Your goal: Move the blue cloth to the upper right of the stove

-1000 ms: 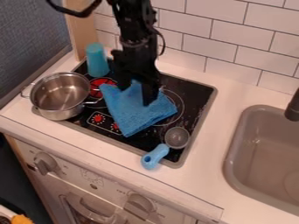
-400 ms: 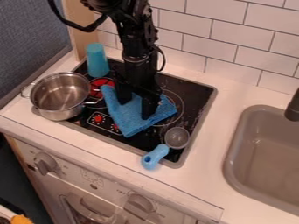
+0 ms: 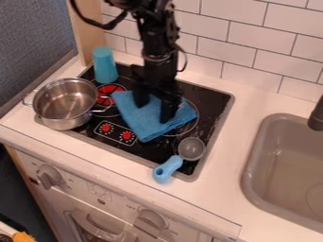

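Locating the gripper (image 3: 153, 112) low over the stove (image 3: 211, 101), find two fingers standing apart, with tips down at the blue cloth (image 3: 146, 130). See fabric beneath and between these fingers. Note the cloth lying near the middle of the stove, short of the upper right corner, spreading mainly toward the front edge from the gripper and reaching near the red burner (image 3: 110, 90) at left. Trace the black arm (image 3: 159, 47) upward from the gripper to the top edge of the view.

Left of the gripper, find a metal pot (image 3: 61, 124) with two handles, partly over the stove's left side. Up and to the left, locate an upside-down blue cup (image 3: 105, 66). Down and to the right, see a scoop (image 3: 191, 149) near the cloth, with a blue handle (image 3: 166, 170) pointing to lower left, across the stove's front edge. Below and left of the gripper, note two red stove dials (image 3: 127, 136).

Farther right, beyond the white counter (image 3: 246, 101), locate the sink (image 3: 254, 158) and black faucet (image 3: 317, 116). Behind the gripper, note white wall tiles (image 3: 252, 28).
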Controlling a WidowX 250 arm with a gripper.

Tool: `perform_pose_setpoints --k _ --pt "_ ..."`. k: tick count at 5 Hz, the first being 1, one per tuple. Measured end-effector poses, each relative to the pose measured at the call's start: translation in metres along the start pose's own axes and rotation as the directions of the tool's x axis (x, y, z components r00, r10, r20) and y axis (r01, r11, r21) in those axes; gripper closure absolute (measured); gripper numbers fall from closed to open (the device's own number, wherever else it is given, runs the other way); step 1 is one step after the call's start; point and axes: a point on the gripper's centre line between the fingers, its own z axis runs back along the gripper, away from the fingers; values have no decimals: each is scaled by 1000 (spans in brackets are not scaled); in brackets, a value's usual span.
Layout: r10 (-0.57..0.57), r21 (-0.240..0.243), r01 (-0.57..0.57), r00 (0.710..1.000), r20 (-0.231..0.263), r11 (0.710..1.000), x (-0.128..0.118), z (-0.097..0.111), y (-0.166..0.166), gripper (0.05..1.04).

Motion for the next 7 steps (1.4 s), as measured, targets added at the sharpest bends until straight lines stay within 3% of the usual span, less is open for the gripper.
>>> perform_pose_setpoints --k 2,4,7 --pt "-90 -59 94 994 60 994 50 1 -45 82" --pt "-192 -84 200 977 90 976 83 2 -81 82" --pt "-163 -100 171 983 89 980 74 5 -79 85"
